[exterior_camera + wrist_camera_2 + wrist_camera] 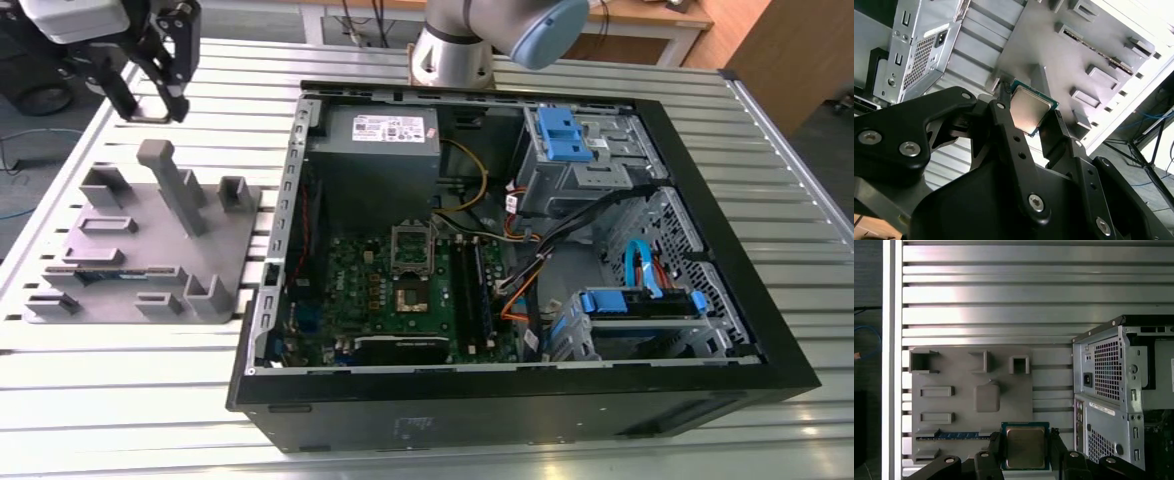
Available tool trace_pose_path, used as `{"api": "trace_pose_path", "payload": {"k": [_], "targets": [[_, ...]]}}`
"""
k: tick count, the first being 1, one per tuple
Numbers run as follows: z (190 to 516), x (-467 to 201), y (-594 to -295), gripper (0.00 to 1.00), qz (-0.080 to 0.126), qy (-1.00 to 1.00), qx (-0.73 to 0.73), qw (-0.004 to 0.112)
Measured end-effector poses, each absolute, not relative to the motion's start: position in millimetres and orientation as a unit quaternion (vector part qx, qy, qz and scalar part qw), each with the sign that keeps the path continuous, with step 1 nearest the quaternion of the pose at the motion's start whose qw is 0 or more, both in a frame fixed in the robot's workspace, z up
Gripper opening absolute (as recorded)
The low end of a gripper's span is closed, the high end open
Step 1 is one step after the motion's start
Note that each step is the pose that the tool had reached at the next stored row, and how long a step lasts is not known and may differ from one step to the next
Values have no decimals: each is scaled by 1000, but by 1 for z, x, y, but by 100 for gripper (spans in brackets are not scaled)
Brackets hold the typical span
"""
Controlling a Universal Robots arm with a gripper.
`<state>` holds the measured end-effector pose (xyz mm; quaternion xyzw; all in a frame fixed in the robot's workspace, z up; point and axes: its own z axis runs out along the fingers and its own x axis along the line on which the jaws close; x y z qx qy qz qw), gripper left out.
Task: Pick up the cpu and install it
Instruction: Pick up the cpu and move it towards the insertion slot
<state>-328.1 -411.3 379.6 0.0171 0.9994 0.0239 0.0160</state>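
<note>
A ribbed aluminium table (120,400) runs under everything, with bare floor and a few cables beyond its left edge. At the left of the exterior view sits the grey tray (80,250) with its studs and posts. Above the tray's far end, in the upper left of the frame, hangs the gripper (147,98), clear of the tray. In both wrist views it has the cpu (1025,447) nipped between its two fingers (1055,447). They are closed in on opposite edges of the chip, with only the chip's own width between them. The shiny metal top faces the first wrist camera, with the green rim showing round it. The chip is near enough square, so it has no long axis to speak of, and I judge it is held about level with the table. Moving right, the open computer case (534,400) lies on its side across the middle and right of the frame, with the power supply (380,130) in its upper left corner. The green motherboard (400,300) lies on the case floor, and on it sits the socket frame (411,262), its longer side running up and down the frame. From the held chip, the socket lies toward the lower right of the frame, past the case's left wall and down inside, well apart from the gripper.
</note>
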Motion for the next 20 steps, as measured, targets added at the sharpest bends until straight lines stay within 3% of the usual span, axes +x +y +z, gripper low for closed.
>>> {"api": "trace_pose_path", "payload": {"k": [20], "targets": [[379, -271, -411, 47, 24, 999, 17, 16]]}}
